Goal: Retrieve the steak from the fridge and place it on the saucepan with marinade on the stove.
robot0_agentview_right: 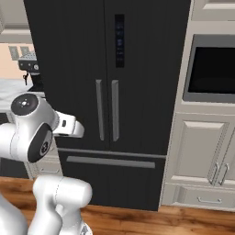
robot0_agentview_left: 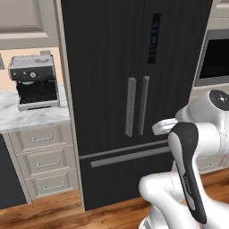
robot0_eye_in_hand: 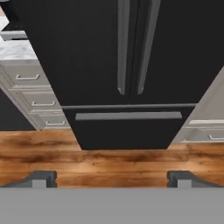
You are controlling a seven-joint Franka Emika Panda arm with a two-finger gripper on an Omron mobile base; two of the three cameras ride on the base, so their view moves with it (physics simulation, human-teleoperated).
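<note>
Gripper [robot0_eye_in_hand: 111,178] at bottom of hand view: we see jaws spread wide, nothing between them | fridge [robot0_eye_in_hand: 127,65] fills upper centre, both doors shut, bar handles [robot0_eye_in_hand: 131,48] side by side, drawer closed | wood floor [robot0_eye_in_hand: 109,157] below | coffee machine [robot0_agentview_left: 33,82] upper left of left base view

The wooden floor [robot0_eye_in_hand: 109,162] carries the closed black fridge [robot0_agentview_left: 112,53] between pale cabinets [robot0_agentview_left: 42,165].

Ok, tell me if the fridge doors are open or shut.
Shut. Both fridge doors sit flush, their handles side by side at the centre seam, and the bottom drawer is closed too.
</note>
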